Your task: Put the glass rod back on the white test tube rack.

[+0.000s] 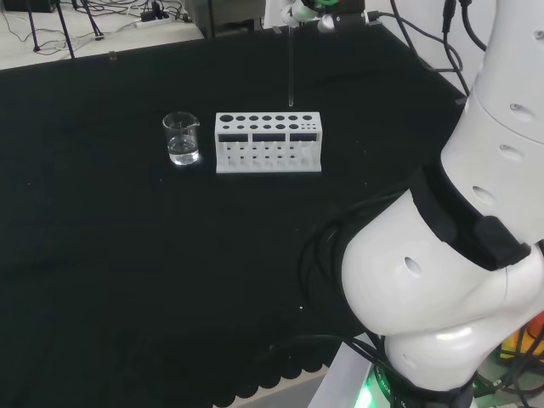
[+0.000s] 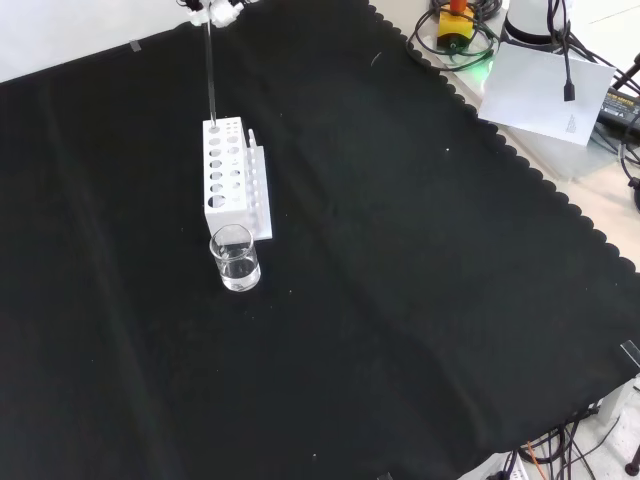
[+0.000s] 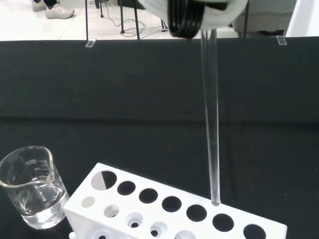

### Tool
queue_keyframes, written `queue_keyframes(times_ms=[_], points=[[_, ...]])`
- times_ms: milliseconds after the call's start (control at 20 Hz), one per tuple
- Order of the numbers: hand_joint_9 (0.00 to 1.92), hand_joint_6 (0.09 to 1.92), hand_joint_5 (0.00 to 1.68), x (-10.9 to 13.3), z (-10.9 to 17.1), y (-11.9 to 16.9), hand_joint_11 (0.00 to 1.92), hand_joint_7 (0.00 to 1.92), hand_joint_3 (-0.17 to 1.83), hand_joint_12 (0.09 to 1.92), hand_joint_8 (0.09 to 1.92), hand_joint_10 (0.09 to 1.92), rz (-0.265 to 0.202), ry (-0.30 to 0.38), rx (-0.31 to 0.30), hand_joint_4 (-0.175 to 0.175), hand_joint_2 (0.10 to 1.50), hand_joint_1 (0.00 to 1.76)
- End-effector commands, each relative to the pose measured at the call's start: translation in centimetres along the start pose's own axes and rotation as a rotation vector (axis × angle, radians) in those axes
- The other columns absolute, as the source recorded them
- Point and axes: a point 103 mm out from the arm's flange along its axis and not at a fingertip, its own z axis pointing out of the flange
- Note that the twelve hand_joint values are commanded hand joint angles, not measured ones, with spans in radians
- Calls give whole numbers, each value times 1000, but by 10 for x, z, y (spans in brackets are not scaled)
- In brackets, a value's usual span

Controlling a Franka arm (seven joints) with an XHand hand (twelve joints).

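Observation:
A clear glass rod (image 1: 291,68) hangs upright from the hand (image 1: 299,10) at the top edge of the head view, and the hand's fingers are shut on its upper end. The rod's lower tip (image 3: 215,201) sits just above the top row of holes of the white test tube rack (image 3: 149,211), close to the rim of one hole. From the front, the rod (image 2: 210,70) drops from the hand (image 2: 214,10) onto the far end of the rack (image 2: 229,180). In the head view the rack (image 1: 268,143) stands mid-cloth.
A small glass beaker (image 1: 181,138) holding clear liquid stands just left of the rack in the head view, and nearest the camera (image 2: 236,258) from the front. The arm's white links (image 1: 459,255) fill the right. The cloth's scalloped edge (image 2: 520,160) borders cables and paper.

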Motion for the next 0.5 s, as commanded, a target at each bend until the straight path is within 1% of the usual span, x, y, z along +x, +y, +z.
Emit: queue_keyframes(times_ms=[50, 500], points=[[1762, 541, 1132, -6, 7, 6, 1713, 1108, 454, 769, 1192, 762, 1, 10, 4, -175, 843, 1299], [1764, 540, 1133, -9, 23, 5, 1714, 1108, 458, 768, 1192, 761, 8, 14, 18, -175, 840, 1299]])
